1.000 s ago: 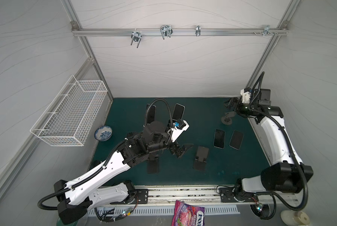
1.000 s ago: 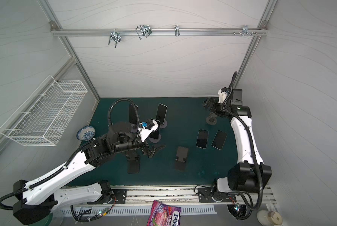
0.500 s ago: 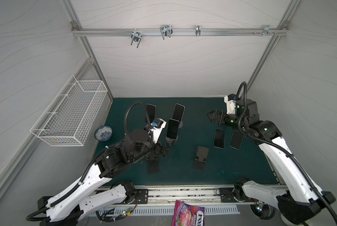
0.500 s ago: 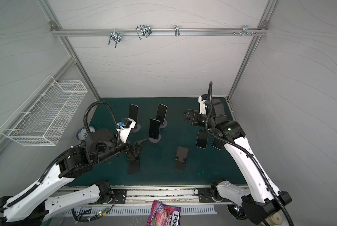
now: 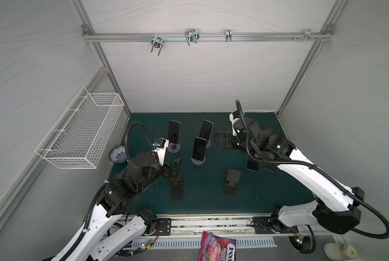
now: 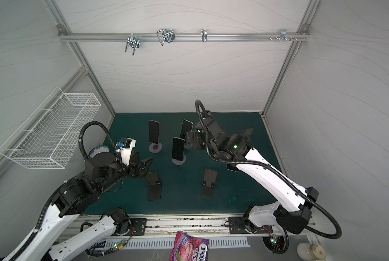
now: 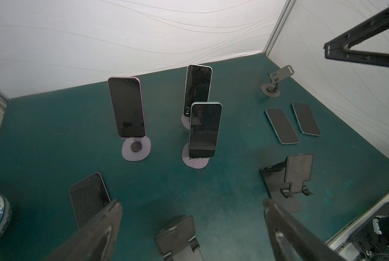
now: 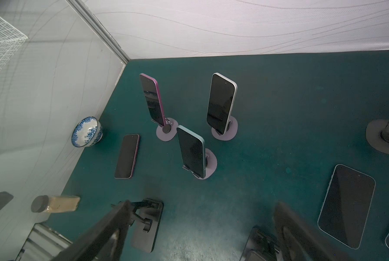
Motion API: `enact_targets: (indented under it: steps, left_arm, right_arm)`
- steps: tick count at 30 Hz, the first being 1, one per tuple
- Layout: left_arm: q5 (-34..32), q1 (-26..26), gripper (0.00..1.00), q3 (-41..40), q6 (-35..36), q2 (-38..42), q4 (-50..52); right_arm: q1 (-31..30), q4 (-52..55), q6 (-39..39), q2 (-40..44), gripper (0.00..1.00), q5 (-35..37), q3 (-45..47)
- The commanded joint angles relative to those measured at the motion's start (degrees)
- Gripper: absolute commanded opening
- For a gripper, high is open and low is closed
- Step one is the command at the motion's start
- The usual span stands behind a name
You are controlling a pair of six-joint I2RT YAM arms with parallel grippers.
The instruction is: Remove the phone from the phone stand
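On mat (image 5: 211,203): teal phone (image 5: 199,149) propped on round stand (image 5: 198,161)
Left gripper (image 5: 176,169): spread wide, empty
Right gripper (image 5: 218,141): spread wide, empty, poised to grasp

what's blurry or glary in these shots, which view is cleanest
Left wrist view: the left hand is out of focus up close, the teal phone sharp with faint screen reflections. Right wrist view: the right hand is blurred too. Both top views: cleanest, sharp and evenly lit, soft shadows on the green mat.
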State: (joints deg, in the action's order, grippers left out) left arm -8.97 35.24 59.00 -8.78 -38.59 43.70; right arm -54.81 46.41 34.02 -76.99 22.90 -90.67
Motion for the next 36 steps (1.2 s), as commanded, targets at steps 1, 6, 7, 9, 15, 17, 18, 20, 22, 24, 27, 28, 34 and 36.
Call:
enact_targets:
  steps: [1,6,7,9,15,17,18,20,22,24,27,28,34,36]
  left_arm:
    - [5.2,-2.8,0.99,1.6,0.1,-0.8,0.2]
    - [9.8,-8.5,0.99,1.2,0.6,-1.9,-1.6]
    - [11.2,-10.1,0.99,1.2,0.7,-2.6,-2.2]
    - [14.0,-13.1,0.99,1.6,-0.3,-4.5,-3.3]
    - [18.6,-17.5,0.98,3.2,-3.4,-9.7,-7.6]
    - [18.7,-18.5,0.98,3.5,-3.8,-10.6,-8.6]
    - [18.6,-18.9,0.98,3.4,-3.8,-10.8,-8.9]
    - [18.0,-19.6,0.98,2.5,-3.2,-10.8,-9.4]
    - [17.8,-20.3,0.98,1.3,-2.4,-10.6,-9.6]
    - [17.8,-21.1,0.98,-0.3,-1.7,-10.1,-9.9]
    - [17.7,-22.2,0.98,-2.9,-1.2,-9.2,-10.4]
    - [17.6,-22.6,0.97,-3.7,-0.9,-8.9,-10.6]
    - [17.2,-23.2,0.96,-9.2,-1.4,-6.4,-12.5]
    - [18.7,-23.3,0.95,-10.8,-2.0,-5.8,-13.6]
  right_arm:
    - [-1.4,-0.1,3.2,-0.2,0.99,4.0,0.8]
    - [-1.8,1.3,6.2,-0.6,0.99,6.4,2.5]
    - [-2.0,1.5,7.0,-0.6,0.99,7.2,3.0]
    - [-2.1,1.5,8.1,-0.6,0.99,7.7,4.1]
    - [-2.2,2.7,7.0,-2.3,0.99,9.8,3.9]
    - [-2.2,3.3,6.6,-3.1,0.99,10.6,3.5]
    - [-2.2,3.4,6.4,-3.4,0.99,10.8,3.3]
    - [-2.2,3.0,6.0,-4.3,0.99,10.8,2.9]
    - [-2.2,2.6,5.9,-5.2,0.99,10.4,2.4]
    - [-2.5,2.1,6.0,-6.2,0.99,9.8,1.9]
    - [-3.8,0.9,6.1,-8.0,0.99,10.2,0.9]
    - [-4.4,0.3,5.7,-8.6,0.99,10.6,0.7]
    - [-6.5,-0.8,6.7,-10.3,0.99,12.3,0.5]
    - [-7.2,-1.6,7.0,-10.9,0.99,12.2,0.7]
